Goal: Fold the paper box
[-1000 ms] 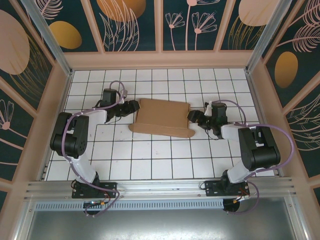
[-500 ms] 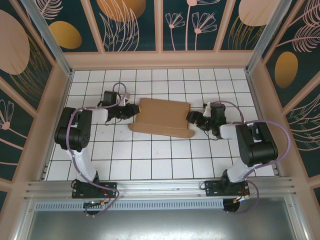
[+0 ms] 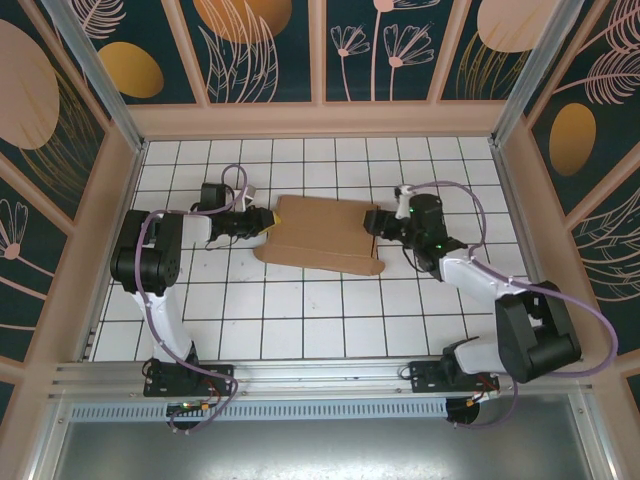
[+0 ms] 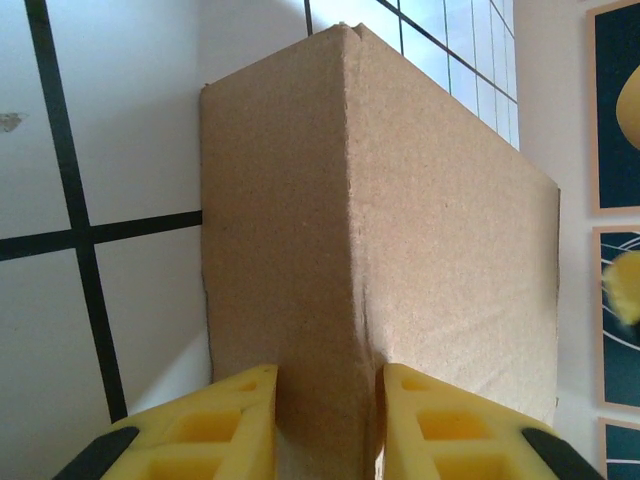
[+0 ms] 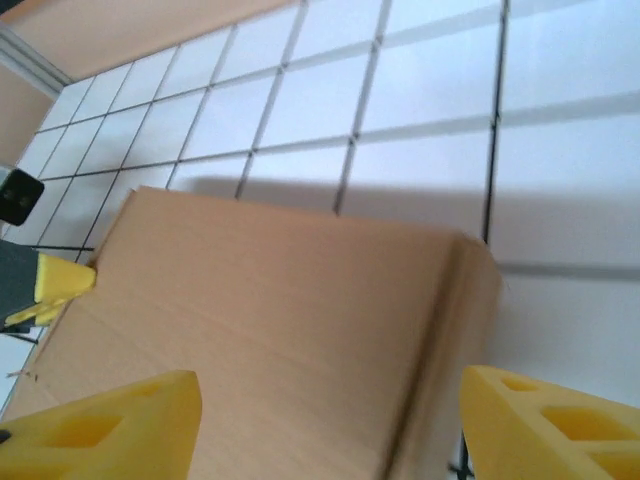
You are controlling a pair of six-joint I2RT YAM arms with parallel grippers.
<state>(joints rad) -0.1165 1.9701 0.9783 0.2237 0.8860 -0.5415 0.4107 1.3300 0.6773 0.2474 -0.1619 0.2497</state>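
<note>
paper box [image 3: 322, 235]: centre, top view
left gripper [image 4: 328, 378]: clamped on its left edge
right gripper [image 5: 330, 388]: spread wide, right end

Top external: fixed high, above and behind the arm bases [image 3: 190, 378], looking down and forward over the whole tiled table [image 3: 300, 330]; bases at 6 o'clock. Left wrist: pressed close, low, sighting along the paper box [image 4: 400, 250] from the left gripper [image 4: 328, 430] at 6 o'clock. Right wrist: close above, tilted down across the box from the right gripper [image 5: 330, 425]. Shared throughout: box and tiles.
</note>
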